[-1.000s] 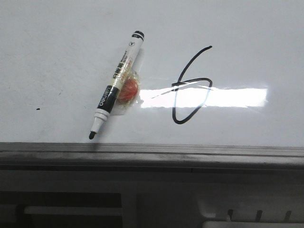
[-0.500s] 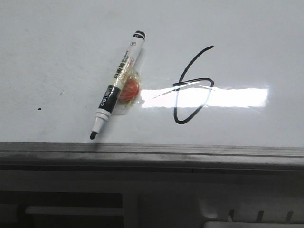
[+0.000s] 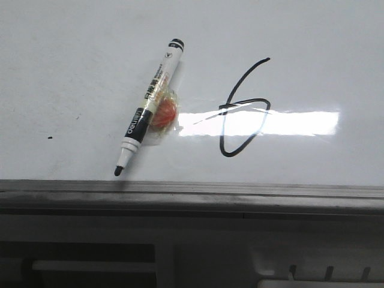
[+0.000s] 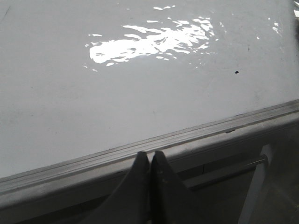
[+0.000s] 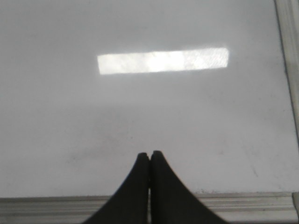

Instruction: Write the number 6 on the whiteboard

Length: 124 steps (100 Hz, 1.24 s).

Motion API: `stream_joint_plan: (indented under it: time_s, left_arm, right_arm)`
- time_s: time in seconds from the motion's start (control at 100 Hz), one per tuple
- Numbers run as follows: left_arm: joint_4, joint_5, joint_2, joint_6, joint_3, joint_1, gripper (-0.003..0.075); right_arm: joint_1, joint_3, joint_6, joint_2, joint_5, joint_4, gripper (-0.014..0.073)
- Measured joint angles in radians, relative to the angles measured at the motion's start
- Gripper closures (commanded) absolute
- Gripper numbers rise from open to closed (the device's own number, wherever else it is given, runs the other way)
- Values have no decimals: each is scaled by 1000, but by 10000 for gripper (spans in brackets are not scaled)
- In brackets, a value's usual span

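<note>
The left gripper [image 4: 149, 156] is clenched with nothing between its jaws, its tips over the grey edge rail [image 4: 187, 137] of the whiteboard [image 3: 72, 78]. The right gripper [image 5: 149, 156] is likewise pressed closed and empty, just inside the rail, over bare board. Neither shows in the front view, so the number 6 [image 3: 243, 108] cannot be placed against the jaws; it crosses a bright reflection [image 3: 282, 123]. Beside it lies an uncapped marker [image 3: 149, 108], touching a small orange ball [image 3: 163, 113].
</note>
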Motion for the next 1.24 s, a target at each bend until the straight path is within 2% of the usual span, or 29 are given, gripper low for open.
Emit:
stream_joint_plan:
  time_s: [0.19,0.3,0.61,1.24]
  left_arm:
    - [0,0,0,0,0,0,739]
    - [0,0,0,0,0,0,739]
    - [0,0,0,0,0,0,739]
    - [0,0,0,0,0,0,739]
  right_arm:
    - [25,0,94,0,17,-57,659]
    - [45,0,102,0,82,-69,659]
    - [126,0,104,0,91,-74,659]
    - [128,0,107,0,95,-80,659]
